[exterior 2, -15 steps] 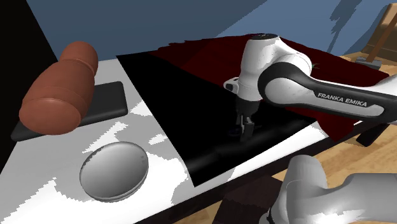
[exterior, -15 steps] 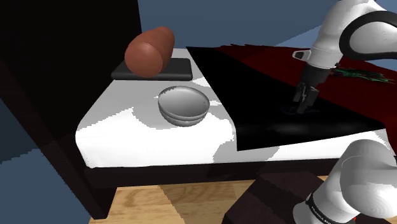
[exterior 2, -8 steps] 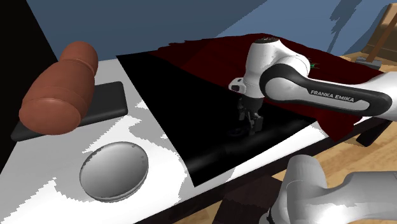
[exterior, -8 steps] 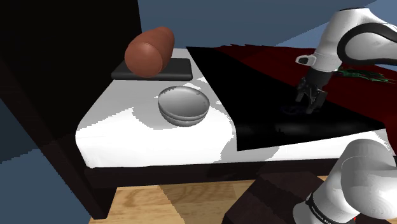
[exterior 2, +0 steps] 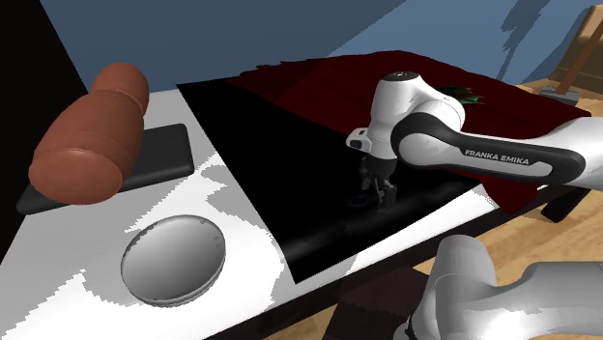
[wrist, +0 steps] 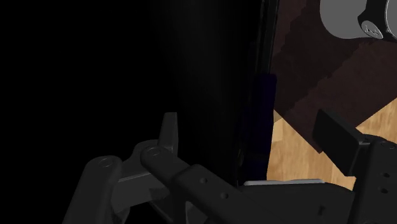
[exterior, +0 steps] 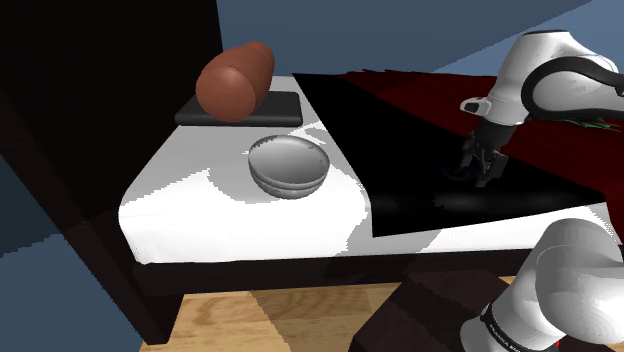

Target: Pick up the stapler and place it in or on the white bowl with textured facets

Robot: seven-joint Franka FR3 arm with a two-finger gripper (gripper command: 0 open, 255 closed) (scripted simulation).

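The pincer (exterior: 484, 176) stands low over a black sheet (exterior: 400, 150) on a white bed (exterior: 200, 205). The dark stapler (wrist: 191, 181) lies between its fingers; I cannot tell whether they grip. The grey bowl (exterior: 289, 166) sits well apart.

shoulder, second exterior: high, both showing bowl (exterior: 289, 166)

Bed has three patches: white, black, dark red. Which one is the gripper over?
The black sheet, the middle patch. The gripper hangs over it; the white area lies to the shoulder view's left, the dark red cloth farther back.
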